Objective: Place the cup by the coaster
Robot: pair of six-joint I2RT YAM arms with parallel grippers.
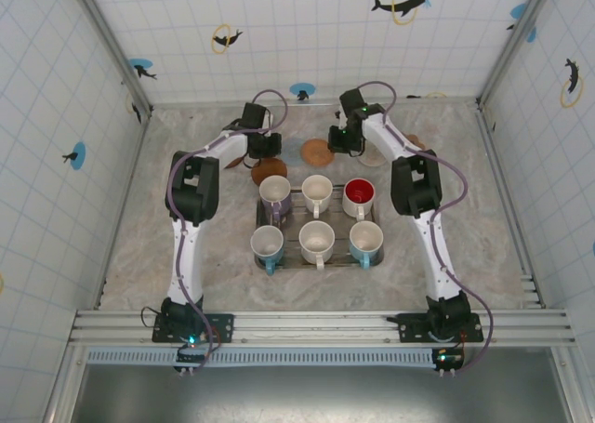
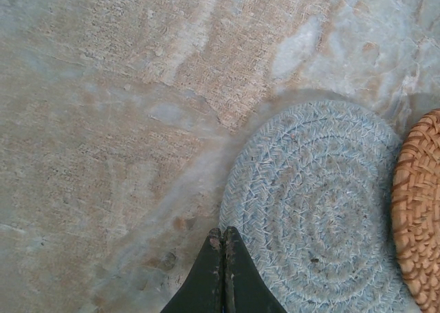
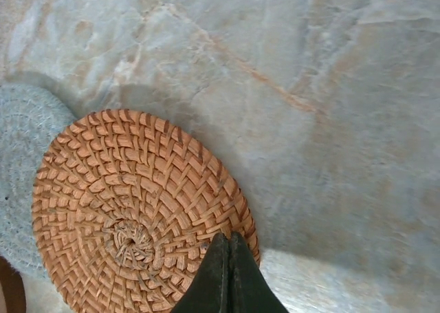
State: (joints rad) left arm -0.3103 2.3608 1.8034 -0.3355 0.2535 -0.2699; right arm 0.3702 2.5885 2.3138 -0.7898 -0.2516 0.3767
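6 cups stand upright on the tray, mouths up.
We see front-row handles pointing toward the bases; left gripper, pinched shut and empty, above the grey coaster; right gripper likewise above the wicker coaster.

Marbled beige-grey table, pale veins, brownish patches. Dark metal tray at table centre. White gridded tile on back wall, left wall, right wall. Dolphin sticker in yellow ring high on back wall; dolphin sticker on blue disc on left wall. Aluminium rail along near edge, perforated strip just below.
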